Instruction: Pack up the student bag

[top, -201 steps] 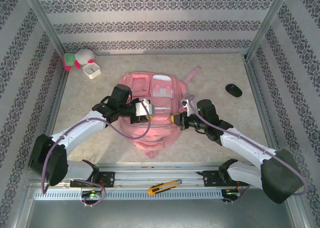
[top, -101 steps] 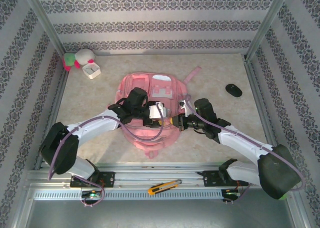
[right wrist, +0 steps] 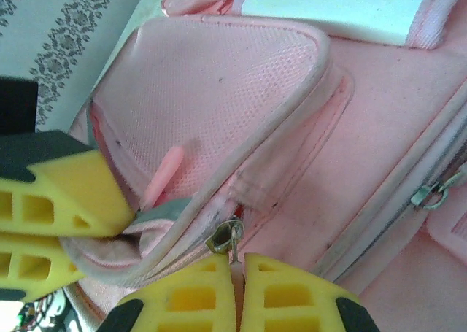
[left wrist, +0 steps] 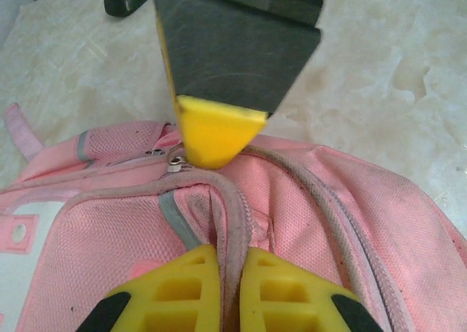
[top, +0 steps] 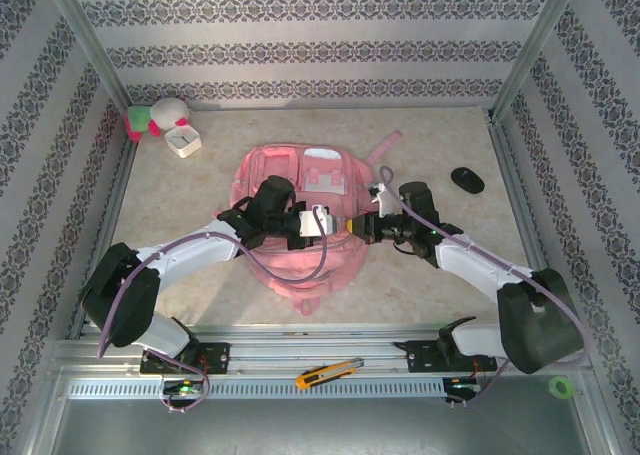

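The student bag lies flat in the middle of the table, pink, with its front pockets facing up. My left gripper is shut on a raised fold of the bag's zipper edge, which is pinched between its yellow pads. My right gripper faces it from the right, and its yellow tip nearly touches the same seam. The right gripper is shut on the thin tab of a metal zipper pull at the corner of a pocket. The left gripper's fingers are at the left of the right wrist view.
A pink-and-white plush toy and a small white box sit in the far left corner. A black object lies at the right near the wall. A yellow utility knife rests on the front rail. Patterned walls enclose three sides.
My left arm swung right to the bag's centre and its jaws closed on the zipper edge. The right gripper stayed shut and shifted slightly away from the front edge.
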You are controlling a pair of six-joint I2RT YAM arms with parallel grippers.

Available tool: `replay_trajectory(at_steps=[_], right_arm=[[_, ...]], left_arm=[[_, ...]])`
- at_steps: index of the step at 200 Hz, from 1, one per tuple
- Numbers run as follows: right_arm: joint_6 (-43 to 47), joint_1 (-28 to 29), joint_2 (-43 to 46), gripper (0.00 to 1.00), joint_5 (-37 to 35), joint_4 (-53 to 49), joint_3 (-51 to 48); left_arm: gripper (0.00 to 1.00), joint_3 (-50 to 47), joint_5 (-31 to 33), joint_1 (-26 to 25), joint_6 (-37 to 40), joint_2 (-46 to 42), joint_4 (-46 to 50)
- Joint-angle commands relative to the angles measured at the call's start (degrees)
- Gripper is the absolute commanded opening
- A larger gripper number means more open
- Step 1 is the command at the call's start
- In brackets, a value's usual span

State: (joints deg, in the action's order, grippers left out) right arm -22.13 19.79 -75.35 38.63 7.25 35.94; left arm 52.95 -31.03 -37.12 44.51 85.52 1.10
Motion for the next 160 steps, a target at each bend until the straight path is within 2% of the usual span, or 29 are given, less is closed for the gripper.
replay_trajectory(at_steps=[1,12,21,37,51,58,65,83,94,102,114,124,145,160], right_arm=[[-2.16,-4.31,-2.82,0.00,-4.59,4.13,3.47],[-1.77,-4.30,-3.63,0.00,-3.51,4.10,4.49],[-1.65,-4.22,-3.70,0.00,-3.10,4.06,4.75],[-1.51,-4.13,-2.07,0.00,-3.90,3.19,4.19],[-2.14,-4.07,0.78,0.22,-5.84,0.01,3.78],[-2.60,-4.06,2.67,0.38,-6.58,-2.36,3.87],[-3.53,-4.07,4.59,0.53,-7.60,-5.38,4.16],[-6.61,-3.22,8.98,0.58,-12.12,-16.47,6.68],[-6.44,-1.15,10.88,0.58,-15.07,-22.93,9.07],[-6.43,0.91,11.63,0.60,-18.59,-27.58,11.17],[-6.63,3.89,11.85,0.61,-22.92,-33.16,14.08],[-7.42,5.46,11.23,0.62,-25.28,-35.76,15.76],[-8.95,6.86,8.21,0.62,-25.98,-37.08,17.64],[-9.24,7.74,4.69,0.64,-25.81,-36.33,18.80]], left_arm=[[0.00,-1.32,-5.81,-0.05,1.73,-3.18,1.94],[0.01,-1.62,-5.73,0.08,1.03,-3.24,1.25],[0.05,-1.96,-5.42,0.19,-0.39,-3.35,-0.08],[0.28,-3.04,-3.46,0.29,-6.06,-4.36,-4.41],[0.49,-4.32,0.64,0.26,-14.42,-6.34,-8.40],[0.57,-4.52,3.83,0.29,-20.55,-7.84,-9.64],[0.61,-4.37,8.67,0.29,-27.44,-9.37,-9.47],[0.71,-2.63,20.53,0.30,-41.74,-14.00,-2.29],[0.73,-1.59,28.26,0.74,-51.15,-16.91,3.40],[0.74,-0.60,30.97,1.71,-57.32,-19.13,8.57],[0.74,0.74,32.40,4.26,-65.38,-21.42,15.92],[0.75,1.64,31.04,6.95,-70.67,-22.42,22.01],[0.79,3.05,26.57,12.73,-76.76,-21.91,31.42],[0.81,1.35,22.03,17.10,-79.13,-21.12,32.40]])
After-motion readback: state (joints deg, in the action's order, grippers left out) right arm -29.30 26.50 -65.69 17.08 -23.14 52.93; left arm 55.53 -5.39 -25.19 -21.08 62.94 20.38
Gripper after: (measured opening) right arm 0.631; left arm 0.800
